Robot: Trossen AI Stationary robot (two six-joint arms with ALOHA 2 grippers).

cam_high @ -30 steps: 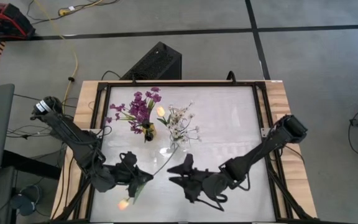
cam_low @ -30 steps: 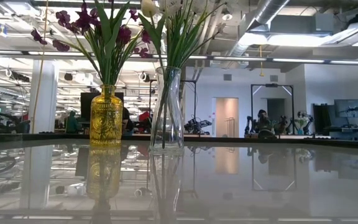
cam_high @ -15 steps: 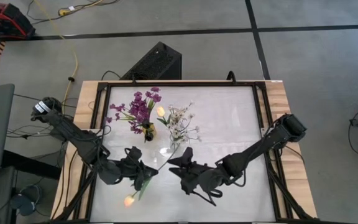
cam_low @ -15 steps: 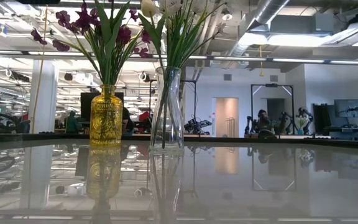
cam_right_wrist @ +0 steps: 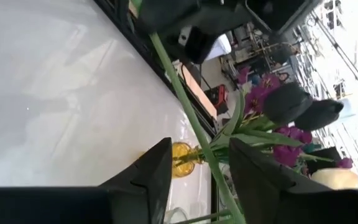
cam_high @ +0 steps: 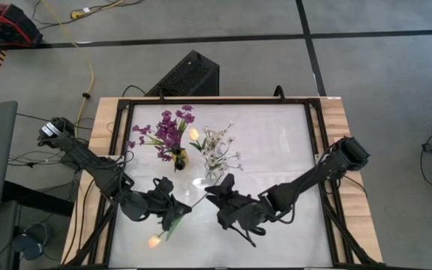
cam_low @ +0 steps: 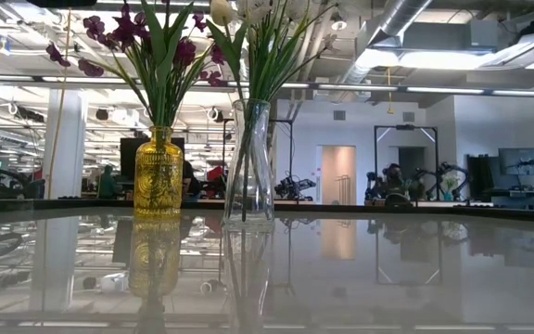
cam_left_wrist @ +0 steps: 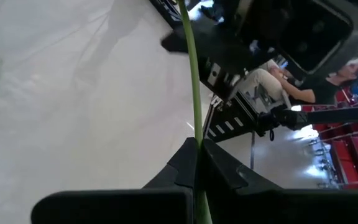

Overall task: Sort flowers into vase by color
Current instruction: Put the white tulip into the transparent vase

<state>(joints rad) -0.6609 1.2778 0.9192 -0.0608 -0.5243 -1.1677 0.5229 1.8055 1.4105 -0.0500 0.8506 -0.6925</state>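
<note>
My left gripper [cam_high: 174,213] is shut on a long green-stemmed flower with a pale orange tulip bud [cam_high: 154,241]. Its stem [cam_high: 195,202] slants toward the far right. My right gripper [cam_high: 217,196] is open at the stem's free end. In the right wrist view the stem [cam_right_wrist: 194,127] runs between its two spread fingers with a gap on each side. A yellow vase [cam_high: 178,157] holds purple blossoms [cam_high: 167,131]. A clear glass vase [cam_high: 214,172] holds white sprigs [cam_high: 217,146] and a pale orange bud [cam_high: 194,134]. Both vases stand upright on the table [cam_low: 158,176] [cam_low: 248,167]. My left gripper pinches the flower's stem [cam_left_wrist: 196,138] between its two fingers, which lie across it, at a place between the bud and the stem's middle. The stem's free part [cam_left_wrist: 188,56] sticks out beyond the fingers over the table. Whether the bud end touches the table, I cannot tell.
The white table top [cam_high: 276,142] has free room on its right half. A dark frame [cam_high: 317,150] runs round its edge. A black box [cam_high: 190,75] and cables lie on the floor beyond the far edge. The low view shows neither arm.
My left gripper has carried the flower a little toward the table's right and far side, and the bud has moved with it. My right gripper has moved toward the far side and the stem's free end.
</note>
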